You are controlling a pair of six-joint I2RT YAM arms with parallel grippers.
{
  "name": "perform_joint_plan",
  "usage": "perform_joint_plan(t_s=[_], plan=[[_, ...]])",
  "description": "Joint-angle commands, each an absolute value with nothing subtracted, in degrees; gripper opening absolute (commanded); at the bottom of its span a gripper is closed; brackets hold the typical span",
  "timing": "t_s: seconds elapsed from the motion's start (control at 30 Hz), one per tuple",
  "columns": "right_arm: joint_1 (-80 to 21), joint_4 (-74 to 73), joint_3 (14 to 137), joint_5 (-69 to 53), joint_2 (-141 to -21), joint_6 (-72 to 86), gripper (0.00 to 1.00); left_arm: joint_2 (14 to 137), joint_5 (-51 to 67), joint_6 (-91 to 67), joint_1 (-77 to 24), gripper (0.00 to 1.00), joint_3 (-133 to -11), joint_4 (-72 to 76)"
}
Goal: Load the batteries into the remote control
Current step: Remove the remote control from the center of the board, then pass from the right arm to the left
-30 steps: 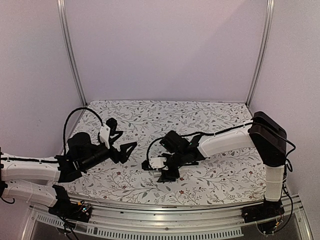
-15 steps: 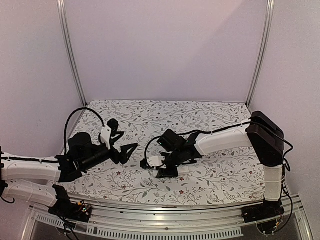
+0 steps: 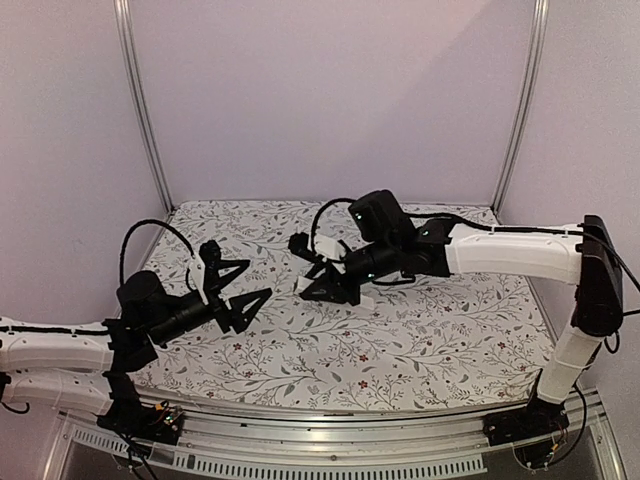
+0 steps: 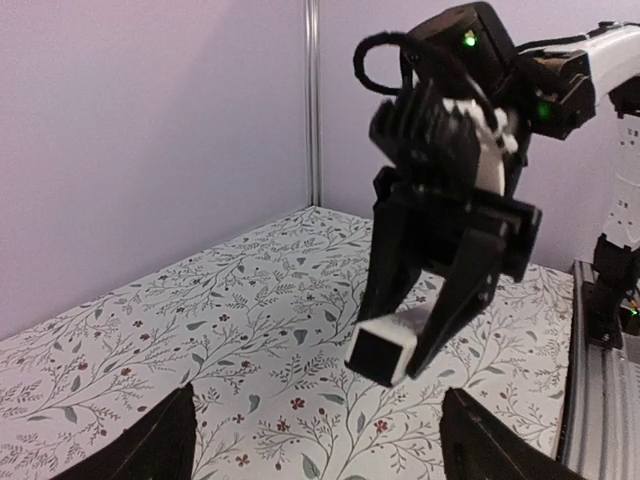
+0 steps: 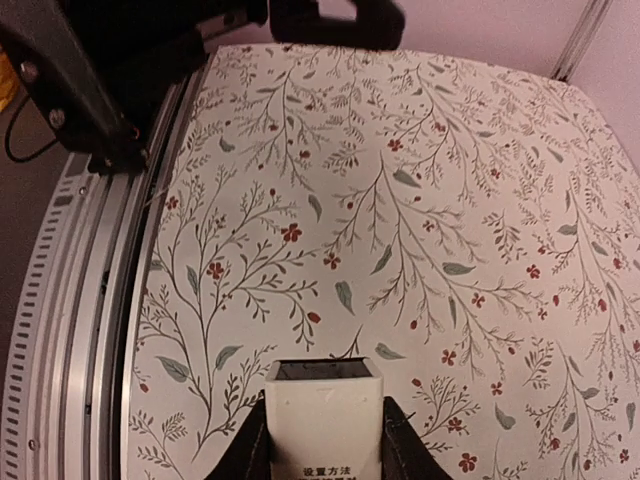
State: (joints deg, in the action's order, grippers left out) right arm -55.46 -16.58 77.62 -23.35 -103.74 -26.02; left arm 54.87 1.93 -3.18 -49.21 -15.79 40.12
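My right gripper [image 3: 310, 270] is shut on the white remote control [image 5: 322, 425] and holds it in the air above the middle of the table. The remote's open dark end [image 4: 385, 352] points toward my left gripper. Printed text shows on its upper face in the right wrist view. In the top view the remote is hard to make out between the black fingers. My left gripper [image 3: 255, 280] is open and empty, a short way to the left of the right gripper and facing it; its tips frame the left wrist view [image 4: 320, 450]. No batteries are in view.
The floral tablecloth [image 3: 420, 340] covers the table. The aluminium rail [image 5: 90, 300] runs along the near edge. Metal corner posts [image 3: 140, 110] stand against the lilac walls. The left arm [image 5: 80, 70] shows at the top left of the right wrist view.
My right arm has stretched out and lifted the remote up and toward the far side. My left gripper has risen slightly and still faces it.
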Motion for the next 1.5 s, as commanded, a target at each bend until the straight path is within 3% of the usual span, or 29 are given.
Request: perform_joint_plan(t_s=[0.0, 0.27, 0.5, 0.9, 1.17, 1.37, 1.47], plan=[[-53.3, -3.0, 78.8, -31.8, -94.3, -12.8, 0.14, 55.4, 8.5, -1.0, -49.8, 0.83, -16.5, 45.1], [-53.3, 18.4, 73.9, -32.7, -86.4, 1.4, 0.13, 67.3, 16.9, -2.1, -53.1, 0.85, -28.4, 52.6], [-53.3, 26.5, 70.4, -34.7, -83.6, 7.5, 0.13, 78.4, 22.6, -9.3, -54.4, 0.84, -38.5, 59.7], [-53.4, 29.1, 66.5, -33.6, -81.4, 8.3, 0.13, 84.6, 22.0, -14.3, -56.4, 0.42, -43.5, 62.9], [-53.4, 29.2, 65.9, -32.9, -81.3, 7.2, 0.13, 86.3, 22.9, -15.7, -56.8, 0.40, -45.2, 63.2], [-53.3, 29.0, 65.4, -32.2, -80.5, 6.7, 0.13, 86.3, 23.1, -16.3, -57.0, 0.02, -45.8, 62.9], [-53.3, 27.8, 65.0, -30.5, -79.9, 6.3, 0.23, 85.3, 21.2, -16.8, -57.0, 0.00, -44.8, 62.6]])
